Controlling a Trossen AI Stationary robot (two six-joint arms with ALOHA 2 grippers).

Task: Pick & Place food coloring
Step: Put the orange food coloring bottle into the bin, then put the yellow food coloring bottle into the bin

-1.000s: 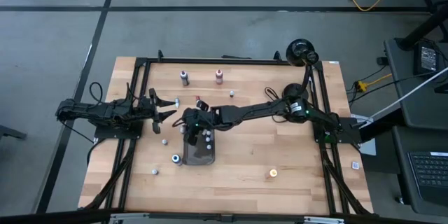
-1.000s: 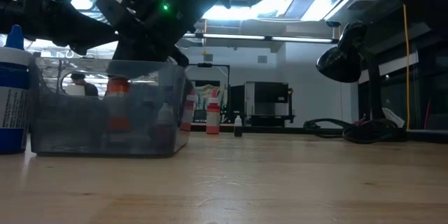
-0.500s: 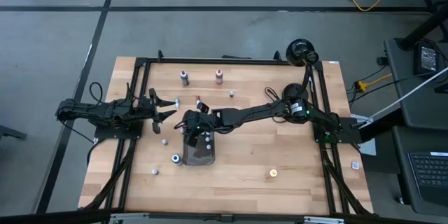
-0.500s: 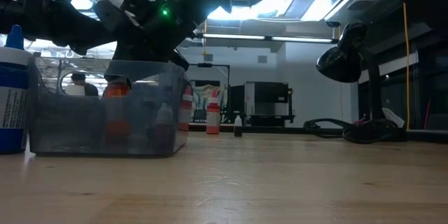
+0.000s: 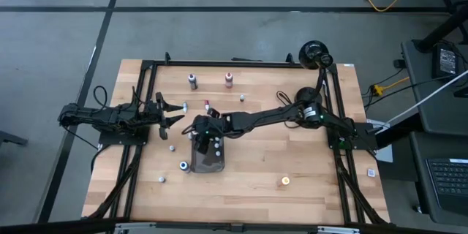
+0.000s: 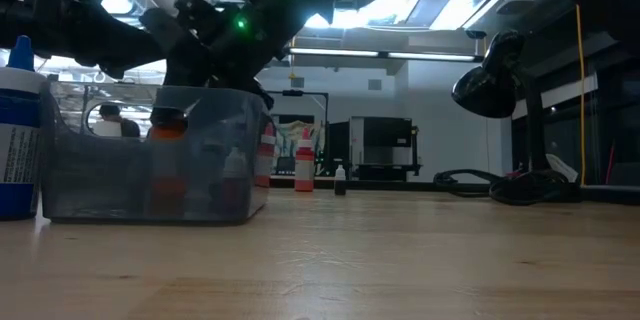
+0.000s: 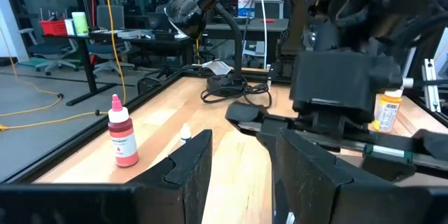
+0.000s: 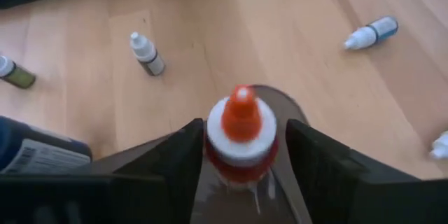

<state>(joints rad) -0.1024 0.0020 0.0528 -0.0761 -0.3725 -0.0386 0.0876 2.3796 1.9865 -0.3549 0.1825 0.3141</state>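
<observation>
High view:
- Right gripper [image 5: 201, 133]: over the dark tray [image 5: 212, 162] near the bench's middle, at the tray's far end.
- Left gripper [image 5: 173, 114]: waits toward the left edge, jaws part-open, holding nothing.
- Bottles: two upright near the far edge, dark [image 5: 193, 81] and red [image 5: 229, 80]; an orange cap [image 5: 285, 180] toward the near right; small ones scattered left of the tray, one [image 5: 162, 179] toward the near left corner.

Low view:
- Tray [image 6: 150, 200]: translucent, with an orange-capped bottle [image 6: 167, 155] inside, under the right gripper [image 6: 205, 60].
- Blue bottle [image 6: 18, 140]: just beside the tray's left side.

Left wrist view:
- Left fingers [image 7: 185, 171]: apart, nothing between them.
- Red bottle [image 7: 122, 138]: upright on the bench beyond them.

Right wrist view:
- Right fingers [image 8: 164, 171]: spread either side of the orange-capped bottle [image 8: 241, 136], with a gap on each side; the bottle stands in the tray.
- Other bottles: one [image 8: 148, 53] upright, one [image 8: 371, 33] lying on the bench beyond.
</observation>
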